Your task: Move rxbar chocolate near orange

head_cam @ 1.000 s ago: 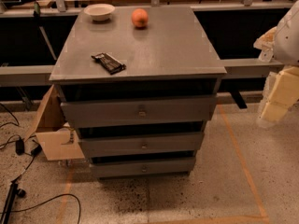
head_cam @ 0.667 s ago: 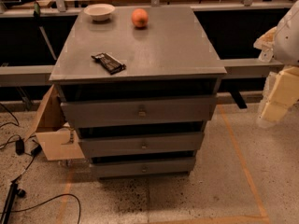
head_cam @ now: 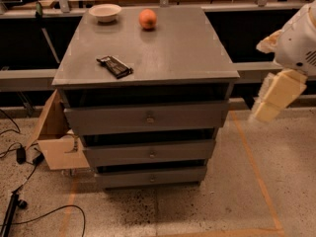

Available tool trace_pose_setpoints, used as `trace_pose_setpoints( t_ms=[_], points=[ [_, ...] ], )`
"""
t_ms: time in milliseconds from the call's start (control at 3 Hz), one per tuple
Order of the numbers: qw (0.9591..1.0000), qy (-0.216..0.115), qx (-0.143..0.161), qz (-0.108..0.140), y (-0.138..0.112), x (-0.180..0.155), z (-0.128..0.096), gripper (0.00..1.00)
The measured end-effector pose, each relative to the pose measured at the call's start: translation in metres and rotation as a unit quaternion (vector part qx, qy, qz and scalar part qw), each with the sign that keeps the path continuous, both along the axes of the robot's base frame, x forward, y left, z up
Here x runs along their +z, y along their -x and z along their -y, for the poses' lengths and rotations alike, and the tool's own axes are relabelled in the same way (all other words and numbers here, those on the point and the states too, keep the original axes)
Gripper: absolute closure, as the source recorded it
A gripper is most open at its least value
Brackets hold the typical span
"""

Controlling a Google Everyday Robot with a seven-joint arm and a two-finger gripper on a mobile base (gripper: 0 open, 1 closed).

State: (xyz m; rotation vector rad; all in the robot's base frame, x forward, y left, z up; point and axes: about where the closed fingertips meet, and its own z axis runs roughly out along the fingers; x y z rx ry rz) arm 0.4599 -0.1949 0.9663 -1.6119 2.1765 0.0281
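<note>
While the grey drawer cabinet (head_cam: 187,58) fills frame centre, the gripper (head_cam: 276,95) hangs at the right edge, clear of the top; open or closed, can't tell. Cardboard box (head_cam: 54,142) lower left. White bowl (head_cam: 104,12) upper left, orange (head_cam: 147,19) just right of it, rxbar chocolate (head_cam: 115,66) left-centre nr front edge, well apart from orange

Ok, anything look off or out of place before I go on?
Nothing spilled or damaged. The bar lies slanted at the cabinet top's front left, apart from the orange. The gripper hangs right of the cabinet.
</note>
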Motion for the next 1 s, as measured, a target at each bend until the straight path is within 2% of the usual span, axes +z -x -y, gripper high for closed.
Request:
trace_pose_setpoints(
  t_ms=[333,667,1000],
  points=[
    [0.9926,-0.121,-0.005,-0.004,-0.031,-0.035,-0.049,0.0],
    [0.9723,-0.233,0.015,-0.002,-0.063,-0.064,-0.109,0.0],
    [0.9523,-0.303,0.019,0.025,-0.105,-0.08,-0.159,0.0]
  ],
)
